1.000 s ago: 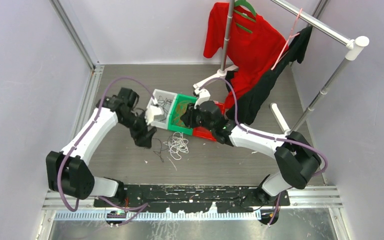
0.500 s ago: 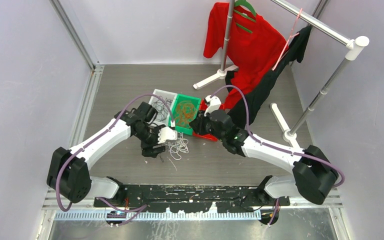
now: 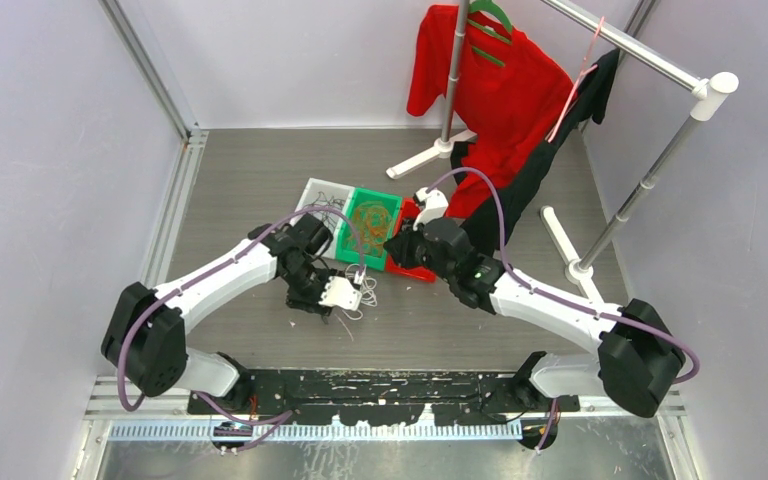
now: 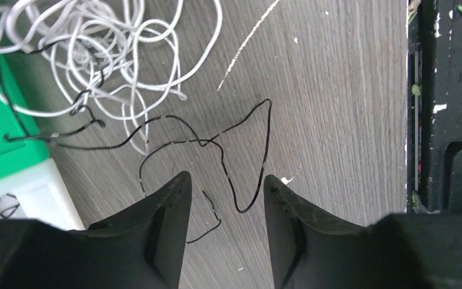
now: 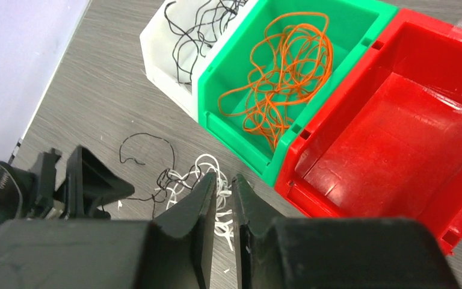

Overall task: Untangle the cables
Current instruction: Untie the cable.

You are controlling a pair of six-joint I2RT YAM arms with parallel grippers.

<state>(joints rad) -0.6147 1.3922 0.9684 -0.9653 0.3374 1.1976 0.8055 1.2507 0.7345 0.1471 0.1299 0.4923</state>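
A loose tangle of white cables [image 4: 90,54] lies on the floor with a thin black wire [image 4: 240,150] curling out of it. My left gripper [image 4: 225,180] is open and empty, low over the floor, with loops of the black wire between its fingertips. In the top view it [image 3: 328,308] is just left of the white cables [image 3: 362,292]. My right gripper [image 5: 224,179] is shut and empty, above the edge between the green and red bins. Orange cables [image 5: 289,72] fill the green bin [image 5: 231,129]. Black cables [image 5: 198,30] lie in the white bin [image 5: 165,57].
An empty red bin [image 5: 409,138] stands right of the green one. A clothes rack with a red shirt [image 3: 490,85] and a black garment [image 3: 520,185] stands at the back right, its white feet [image 3: 560,235] on the floor. A black base rail [image 4: 445,120] runs along the near edge.
My left arm has swung from the white bin toward the near side and down to the loose cables on the floor. My right arm has shifted slightly right beside the bins.
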